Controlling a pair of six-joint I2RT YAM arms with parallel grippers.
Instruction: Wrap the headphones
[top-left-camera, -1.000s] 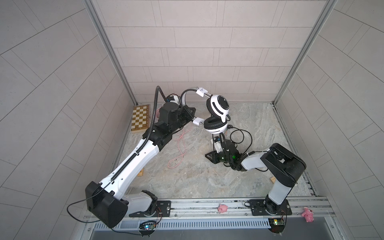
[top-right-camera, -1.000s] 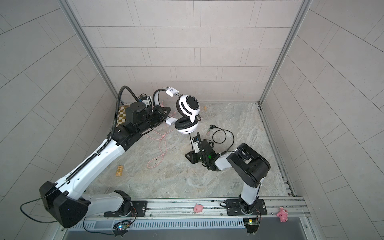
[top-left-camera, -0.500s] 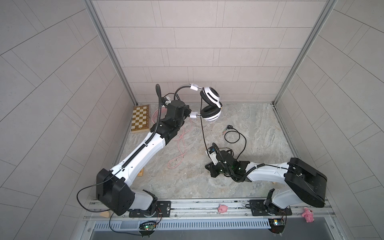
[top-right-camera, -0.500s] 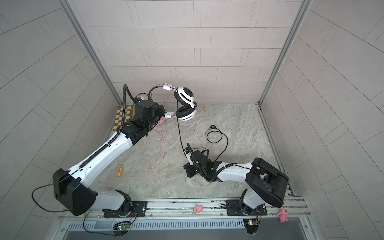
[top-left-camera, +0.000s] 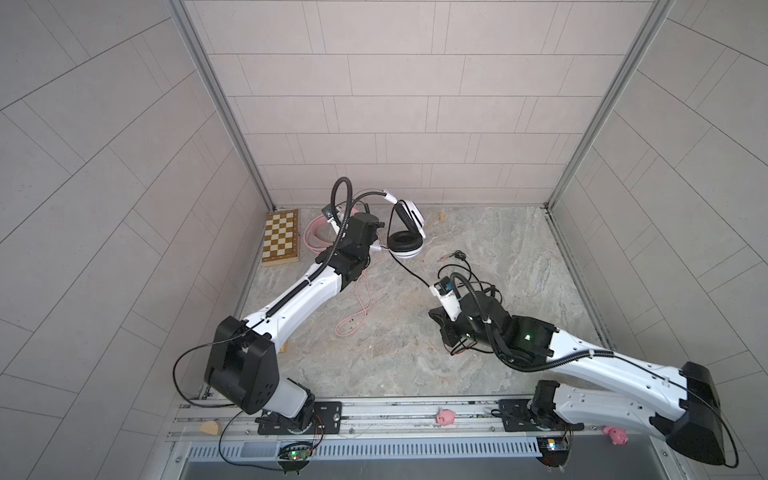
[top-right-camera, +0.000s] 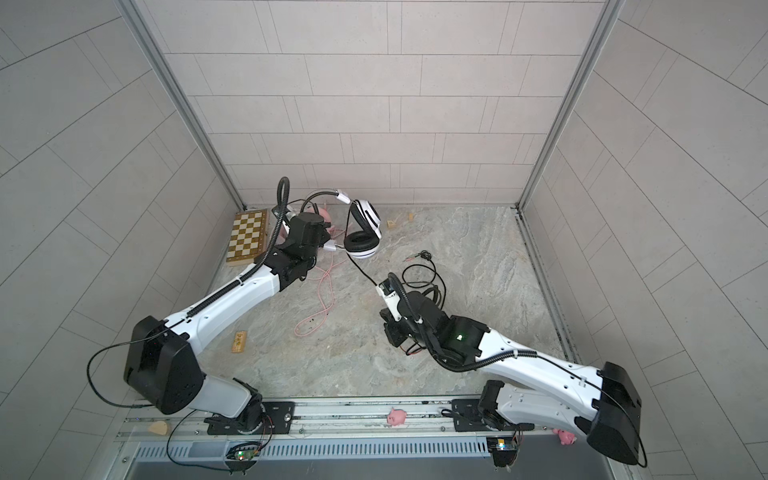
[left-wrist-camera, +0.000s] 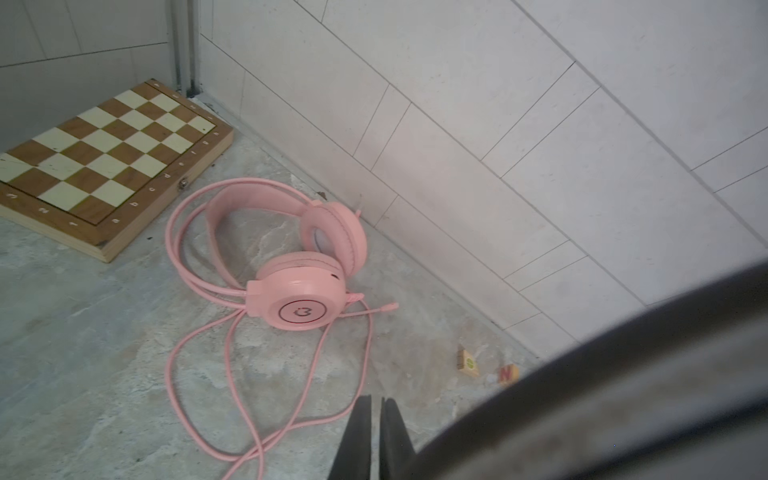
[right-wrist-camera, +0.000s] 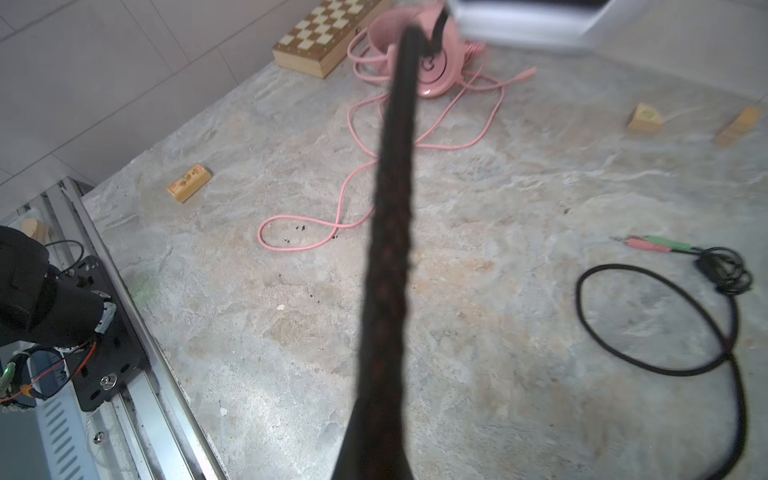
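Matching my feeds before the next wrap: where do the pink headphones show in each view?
In a top view: pink headphones upper left of centre, mostly behind the left arm.
In a top view: pink headphones likewise, mostly hidden.
Left wrist: pink headphones at centre, unobstructed.
Right wrist: pink headphones at the top edge, crossed by the black cable.
Shared landmark: the chessboard beside them.

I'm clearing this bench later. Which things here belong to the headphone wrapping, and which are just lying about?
Part of the job:
- white headphones, held up off the floor
- black cable

Just lying about:
- pink headphones
- pink cable
- chessboard
- wooden blocks
- pink pig toys
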